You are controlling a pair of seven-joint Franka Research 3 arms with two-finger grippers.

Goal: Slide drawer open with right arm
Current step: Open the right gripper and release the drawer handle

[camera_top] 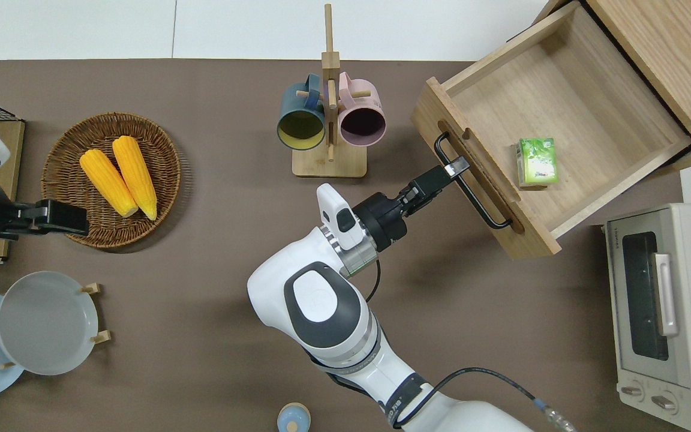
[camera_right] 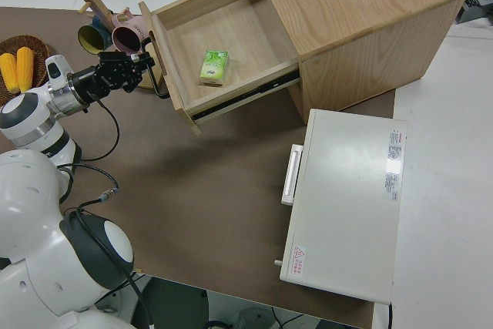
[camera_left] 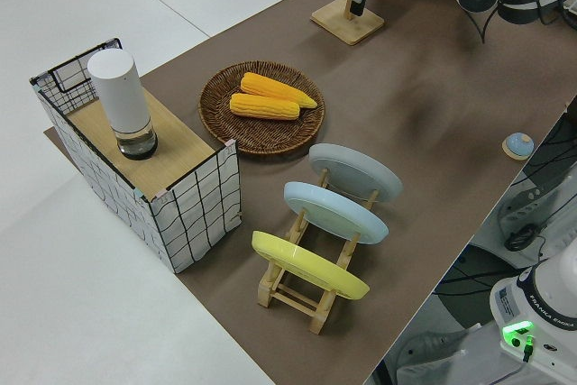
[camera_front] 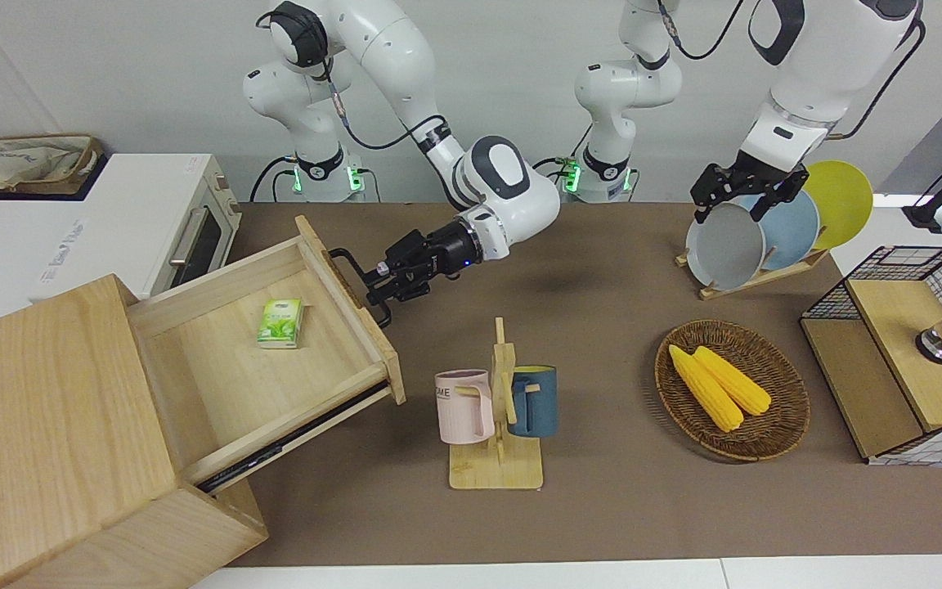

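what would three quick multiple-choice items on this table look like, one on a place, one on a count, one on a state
1. Where is the green box?
A. in the drawer
B. in the basket
C. on the oven

2. How many corn cobs lie in the basket?
A. one
B. two
C. four

3. What state is the drawer in?
A. shut
B. pulled far out
C. off the cabinet

Key:
1 A, the box lies on the drawer's floor.
2 B, two yellow cobs lie side by side.
3 B, its inside is exposed, with the right gripper at the handle.
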